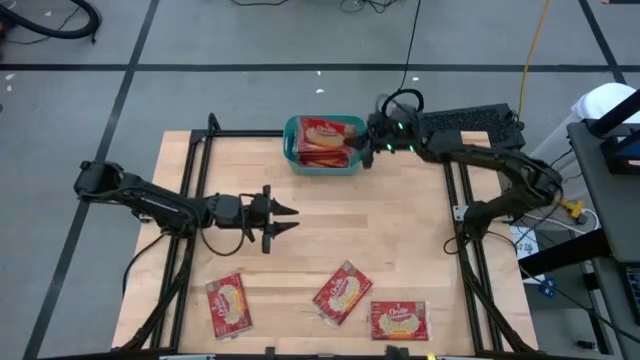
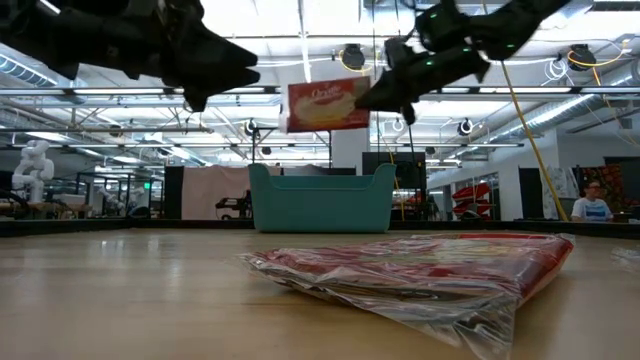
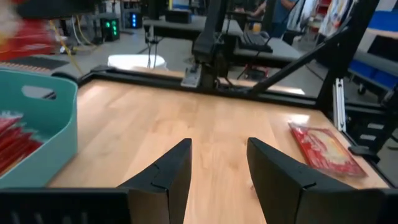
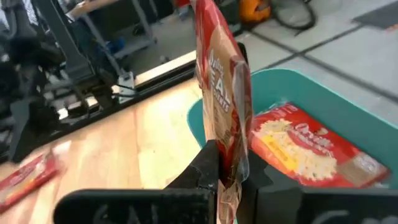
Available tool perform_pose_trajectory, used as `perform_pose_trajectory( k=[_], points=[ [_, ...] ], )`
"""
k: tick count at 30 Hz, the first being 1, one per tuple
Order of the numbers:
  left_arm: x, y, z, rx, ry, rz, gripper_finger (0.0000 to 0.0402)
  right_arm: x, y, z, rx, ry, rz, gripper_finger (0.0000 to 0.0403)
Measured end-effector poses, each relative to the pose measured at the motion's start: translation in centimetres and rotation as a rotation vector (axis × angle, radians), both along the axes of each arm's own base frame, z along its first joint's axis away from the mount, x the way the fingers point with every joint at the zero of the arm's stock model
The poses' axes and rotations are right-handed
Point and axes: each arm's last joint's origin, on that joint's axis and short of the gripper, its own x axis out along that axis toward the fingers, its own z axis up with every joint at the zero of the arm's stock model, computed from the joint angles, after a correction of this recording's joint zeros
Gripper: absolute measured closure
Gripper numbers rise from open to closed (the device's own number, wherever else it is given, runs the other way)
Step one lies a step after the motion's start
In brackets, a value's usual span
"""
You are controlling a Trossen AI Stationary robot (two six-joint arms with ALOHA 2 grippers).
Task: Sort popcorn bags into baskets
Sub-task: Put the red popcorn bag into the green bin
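Note:
The teal basket point(image 1: 292, 150) point(image 2: 322, 198) stands at the table's far middle, with red popcorn bags point(image 1: 325, 155) point(image 4: 311, 152) lying in it. My right gripper point(image 1: 368, 146) point(image 2: 385, 95) is at the basket's right rim, shut on one more red bag point(image 2: 328, 105) point(image 4: 221, 93) held above the basket. My left gripper point(image 1: 285, 220) point(image 3: 217, 168) hovers open and empty over the table's middle left. Three bags lie flat near the near edge point(image 1: 228, 305) point(image 1: 343, 292) point(image 1: 400, 320). My right gripper pinches the bag by one short end point(image 4: 229, 177) between its two fingers point(image 4: 202, 168), coming roughly level from the table's right. The bag sticks out beyond the fingertips, lifted clear above the basket point(image 4: 311, 93). It stands on edge, its label face turned toward the near side.
Black frame rails run along the table's left point(image 1: 190, 190) and right point(image 1: 460, 200) sides and behind the basket. Bare wood lies between the basket and the near row of bags. A bag point(image 2: 420, 275) lies close in front of the low camera. A person point(image 2: 592, 205) sits far off.

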Motion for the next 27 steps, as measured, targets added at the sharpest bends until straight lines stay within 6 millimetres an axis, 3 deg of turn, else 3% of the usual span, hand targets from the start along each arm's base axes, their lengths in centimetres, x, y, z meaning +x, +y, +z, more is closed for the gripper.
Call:
perform_pose_trajectory(
  k=[5, 12, 17, 27],
  points=[
    [1.0, -0.1, -1.0, 0.000, -0.012, -0.001, 0.0245, 2.3, -4.8, 1.1, 0.060, 0.044, 0.021, 0.0395],
    [1.2, -0.4, -1.7, 0.003, 0.014, -0.010, 0.0245, 5.0, -9.6, -0.8, 0.154, 0.167, 0.007, 0.0394],
    [1.2, -0.8, -1.7, 0.023, 0.014, -0.032, 0.0245, 5.1, -10.9, -3.0, 0.215, 0.213, 0.008, 0.0387],
    [1.2, -0.9, -1.7, 0.011, 0.013, -0.033, 0.0245, 5.0, -11.8, -4.6, 0.225, 0.250, 0.001, 0.0381]
  ],
)
